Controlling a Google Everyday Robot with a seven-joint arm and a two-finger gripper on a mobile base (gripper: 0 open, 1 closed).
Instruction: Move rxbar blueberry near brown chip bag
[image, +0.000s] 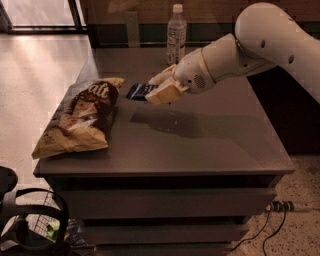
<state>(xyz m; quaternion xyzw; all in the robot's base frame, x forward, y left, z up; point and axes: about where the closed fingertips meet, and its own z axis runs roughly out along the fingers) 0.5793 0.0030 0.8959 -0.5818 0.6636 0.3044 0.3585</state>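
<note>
Right now the claw (153, 90) is clamped on one end of the rxbar blueberry (139, 92), holding it clear of the tabletop (210, 145), just beside the brown chip bag (80, 117) at about two o'clock from the bag's middle. To my eye it is a light, flat, fairly stiff bar in a slick wrapper. A pinch across its flat faces near one end should do, though it might slip if the hold slackens.

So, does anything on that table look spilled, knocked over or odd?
Nothing stands out. The plastic bottle stands upright at the back, the brown chip bag lies flat near the left edge of the table, and the claw holds the rxbar blueberry in the air beside the bag.
</note>
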